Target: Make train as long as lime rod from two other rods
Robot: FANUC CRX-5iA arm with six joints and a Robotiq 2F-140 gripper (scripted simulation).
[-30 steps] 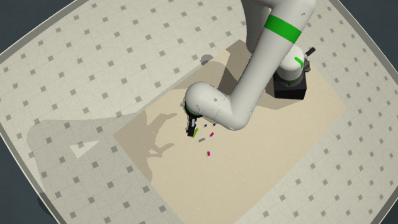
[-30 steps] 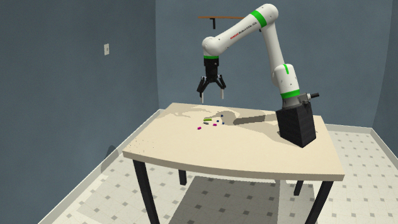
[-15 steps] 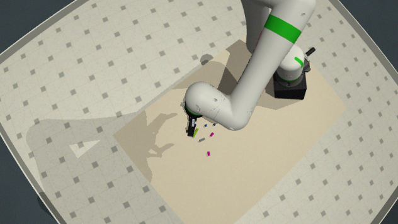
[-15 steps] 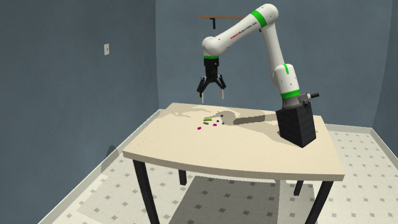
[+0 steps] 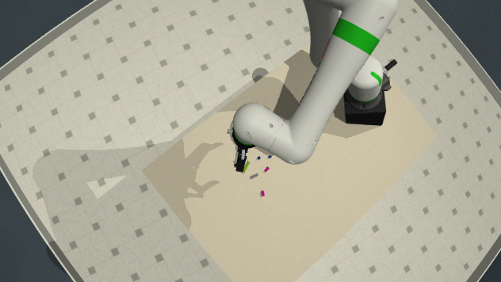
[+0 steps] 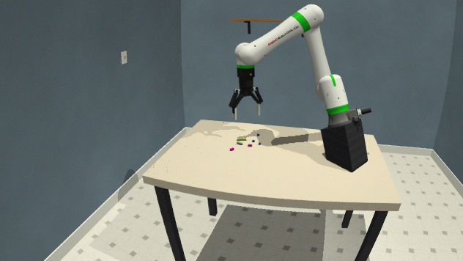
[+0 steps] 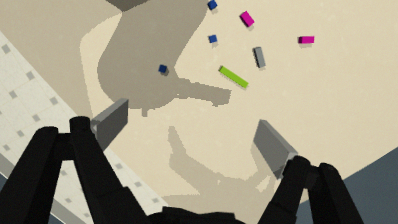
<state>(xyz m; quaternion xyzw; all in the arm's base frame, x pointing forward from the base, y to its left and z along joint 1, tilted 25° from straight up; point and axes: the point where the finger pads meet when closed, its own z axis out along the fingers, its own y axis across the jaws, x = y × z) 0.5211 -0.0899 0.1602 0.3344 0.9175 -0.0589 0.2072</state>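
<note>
Your top view looks straight down from high up. Your exterior view faces the tabletop (image 6: pixel 278 183) from across the room. Your wrist view peers down past the end effector (image 7: pixel 192 142). All three share the lime rod (image 5: pixel 246 166).
</note>
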